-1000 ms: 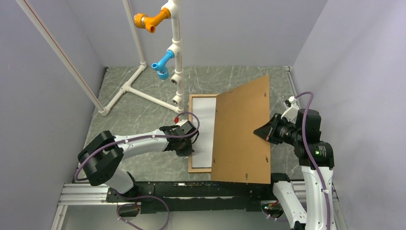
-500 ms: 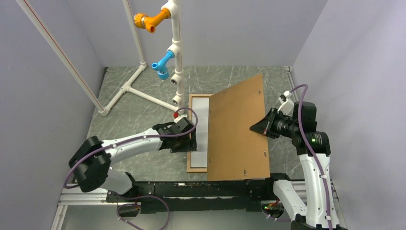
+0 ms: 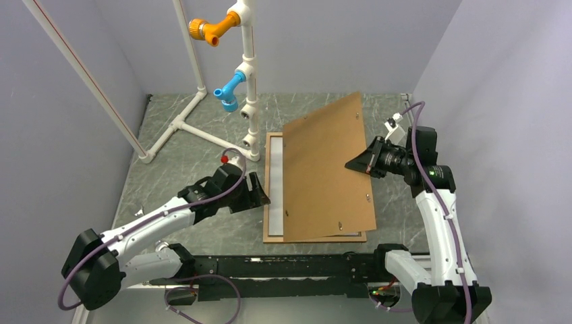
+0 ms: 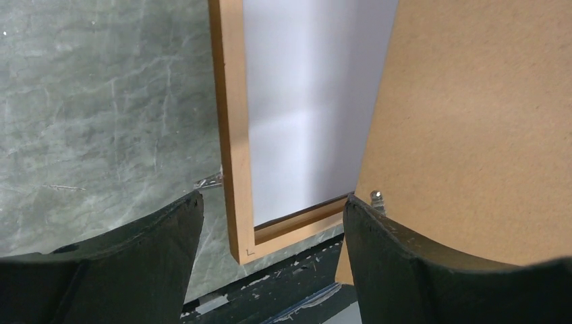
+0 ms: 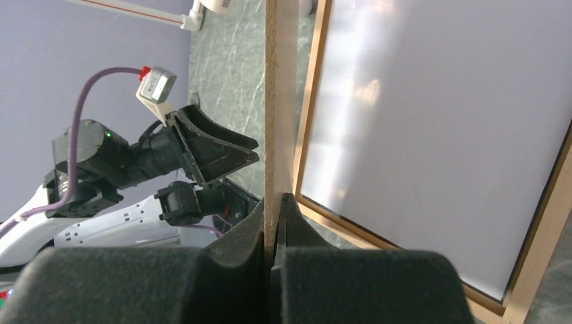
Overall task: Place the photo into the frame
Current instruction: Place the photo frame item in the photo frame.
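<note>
left gripper point(image 3: 258, 191): jaws spread, empty, just left of frame point(image 3: 268, 223) | right gripper point(image 3: 351, 165): pinching backing board point(image 3: 324, 169) edge, board tilted over frame | photo point(image 3: 276, 202): white side up inside frame

Grey-green marbled tabletop point(image 3: 195, 162) spreads around tall white PVC pipe stand point(image 3: 248, 74).
Orange plastic nozzle fitting point(image 3: 206, 28) high on stand, pointing left.
Blue plastic nozzle fitting point(image 3: 228, 91) lower on stand, angled left and down.
White pipe foot point(image 3: 177, 125) runs left from stand base across tabletop.
Long slanted white pipe with red stripe point(image 3: 88, 77) well left of stand.
Plain lavender-grey back wall point(image 3: 324, 47) behind stand; matching left wall point(image 3: 47, 155) and right wall point(image 3: 506, 101) either side.
Silver aluminium rail point(image 3: 118, 273) at near edge, well in front of stand.
Light even, diffuse.
</note>
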`<action>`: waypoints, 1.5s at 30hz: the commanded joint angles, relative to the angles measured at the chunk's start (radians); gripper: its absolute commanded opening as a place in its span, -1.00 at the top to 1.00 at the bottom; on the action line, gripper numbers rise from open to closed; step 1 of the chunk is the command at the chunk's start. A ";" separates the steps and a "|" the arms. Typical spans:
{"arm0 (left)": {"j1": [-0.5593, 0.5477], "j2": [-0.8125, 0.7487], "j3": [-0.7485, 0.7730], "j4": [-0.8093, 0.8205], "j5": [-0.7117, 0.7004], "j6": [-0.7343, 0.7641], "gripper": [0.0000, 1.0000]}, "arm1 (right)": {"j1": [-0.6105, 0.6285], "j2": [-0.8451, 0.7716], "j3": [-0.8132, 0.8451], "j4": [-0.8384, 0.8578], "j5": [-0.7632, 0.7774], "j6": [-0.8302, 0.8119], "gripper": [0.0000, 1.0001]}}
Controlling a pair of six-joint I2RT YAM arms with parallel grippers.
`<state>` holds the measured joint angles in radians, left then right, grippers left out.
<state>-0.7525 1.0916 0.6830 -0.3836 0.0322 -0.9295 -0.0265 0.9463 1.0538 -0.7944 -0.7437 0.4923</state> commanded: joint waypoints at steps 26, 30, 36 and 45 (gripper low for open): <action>0.130 0.146 -0.153 0.222 0.159 0.007 -0.18 | 0.000 0.186 -0.118 0.397 -0.095 0.090 1.00; 0.128 0.168 -0.155 0.229 0.142 0.012 -0.10 | 0.001 0.205 -0.136 0.430 -0.095 0.113 1.00; 0.124 0.202 -0.149 0.217 0.116 0.019 -0.03 | 0.006 0.226 -0.177 0.475 -0.110 0.136 1.00; 0.113 0.259 -0.137 0.228 0.119 0.021 0.03 | 0.018 0.264 -0.223 0.515 -0.131 0.137 1.00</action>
<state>-0.6300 1.3144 0.5270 -0.1627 0.1703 -0.9287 -0.0185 1.2057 0.8223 -0.3809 -0.7952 0.6102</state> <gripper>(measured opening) 0.489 0.021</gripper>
